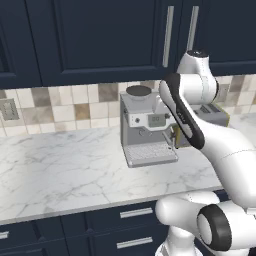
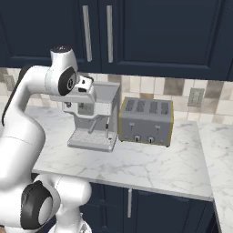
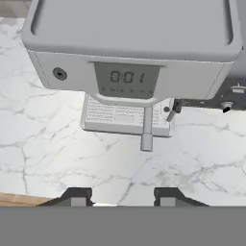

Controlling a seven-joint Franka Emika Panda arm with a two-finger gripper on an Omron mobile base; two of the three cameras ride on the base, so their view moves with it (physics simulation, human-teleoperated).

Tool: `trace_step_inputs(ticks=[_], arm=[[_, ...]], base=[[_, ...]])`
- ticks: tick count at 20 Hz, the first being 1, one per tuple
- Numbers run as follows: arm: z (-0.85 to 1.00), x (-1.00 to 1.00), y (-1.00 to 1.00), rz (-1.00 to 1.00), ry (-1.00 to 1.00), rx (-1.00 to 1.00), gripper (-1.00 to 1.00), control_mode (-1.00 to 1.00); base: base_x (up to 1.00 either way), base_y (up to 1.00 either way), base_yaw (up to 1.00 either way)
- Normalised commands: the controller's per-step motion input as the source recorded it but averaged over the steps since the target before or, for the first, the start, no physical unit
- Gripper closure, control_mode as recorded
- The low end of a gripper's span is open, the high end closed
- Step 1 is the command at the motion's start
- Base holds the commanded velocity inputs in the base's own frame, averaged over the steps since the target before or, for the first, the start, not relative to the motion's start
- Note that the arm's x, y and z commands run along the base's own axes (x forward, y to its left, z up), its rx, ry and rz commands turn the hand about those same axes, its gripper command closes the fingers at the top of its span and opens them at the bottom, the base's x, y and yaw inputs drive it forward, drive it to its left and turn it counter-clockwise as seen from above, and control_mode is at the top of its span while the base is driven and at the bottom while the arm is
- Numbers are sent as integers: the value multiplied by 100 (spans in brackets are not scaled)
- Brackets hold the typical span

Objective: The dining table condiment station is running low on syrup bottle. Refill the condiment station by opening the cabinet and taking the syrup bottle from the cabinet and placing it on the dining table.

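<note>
- Fingertips [image 3: 77, 197] sit lowest in the hand view, the gripper [image 3: 122, 198] standing apart with nothing between the tips, just bare marble counter [image 3: 57, 144] beneath
- Beyond them is the coffee machine [image 3: 129, 53], its display and drip tray facing the hand
- From the left base the arm [image 1: 187, 117] folds up in front of that machine, wrist tucked low, so the gripper itself is hard to make out there
- Cabinet [image 1: 100, 35] is overhead, doors closed, and its bar handle [image 1: 169, 36] hangs just above the arm's elbow
- Syrup bottle: presumably behind those closed doors, though which door is my guess
- Step in hand, as I read it: getting the hand up to a handle. It needs to lift clear of the machine, turn to face the door, straddle the bar with the tips and close squarely before pulling along the door's arc
- Right base view adds the toaster [image 2: 146, 119] just beside the machine, and a second handle [image 2: 109, 32] paired with the first at the door seam
- Left base view adds the drawers [image 1: 135, 214] under the counter
</note>
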Motion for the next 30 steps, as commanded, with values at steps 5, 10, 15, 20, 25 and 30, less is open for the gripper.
trace_step_inputs(ticks=[5, 10, 15, 20, 25, 30], arm=[[3, -15, 0, 0, -26, 0, -100, -100], [43, -31, 0, 0, -54, 2, -100, -100], [80, -4, 0, -1, -42, 0, -100, -100], [79, 0, 0, -4, -23, 0, -100, -100], [76, 0, 0, -7, -8, 0, -100, -100], [67, 11, 0, -4, 0, 2, -100, -100]], base=[[0, 0, 0], [0, 0, 0], [0, 0, 0], [0, 0, 0], [0, 0, 0], [0, 0, 0]])
